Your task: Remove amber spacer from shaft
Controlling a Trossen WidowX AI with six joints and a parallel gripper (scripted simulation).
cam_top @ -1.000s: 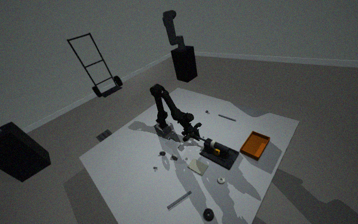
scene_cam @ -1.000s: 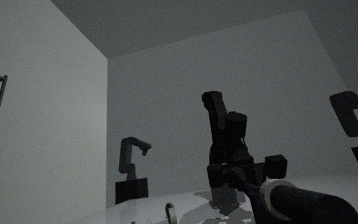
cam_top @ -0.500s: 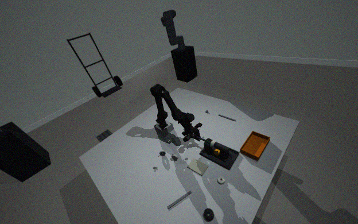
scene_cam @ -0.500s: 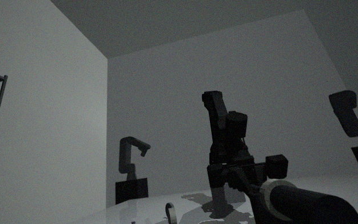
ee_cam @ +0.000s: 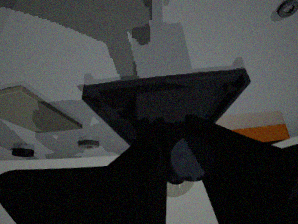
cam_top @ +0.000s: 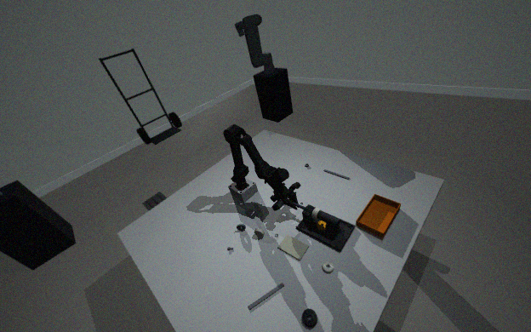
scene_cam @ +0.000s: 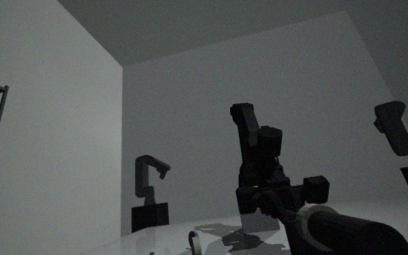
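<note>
Amber spacer (cam_top: 322, 223) low at the housing (cam_top: 332, 224) (scene_cam: 358, 230), above the dark base plate (cam_top: 342, 243) (ee_cam: 167, 97).
The tool (cam_top: 298, 206) (ee_cam: 174, 123) is closed to a narrow gap on the shaft (cam_top: 301, 208), just outside the housing; the orange tray (cam_top: 368, 229) (ee_cam: 262, 134) sits beyond the housing from the arm (cam_top: 265, 168) (scene_cam: 255, 157), on the table (cam_top: 209, 272) (scene_cam: 174, 225).

The hand truck (cam_top: 139, 117) looks like dark metal; the tray (cam_top: 360, 225) (ee_cam: 263, 133) resembles matt orange plastic; the tabletop (cam_top: 201, 272) (scene_cam: 174, 233) appears smooth.
</note>
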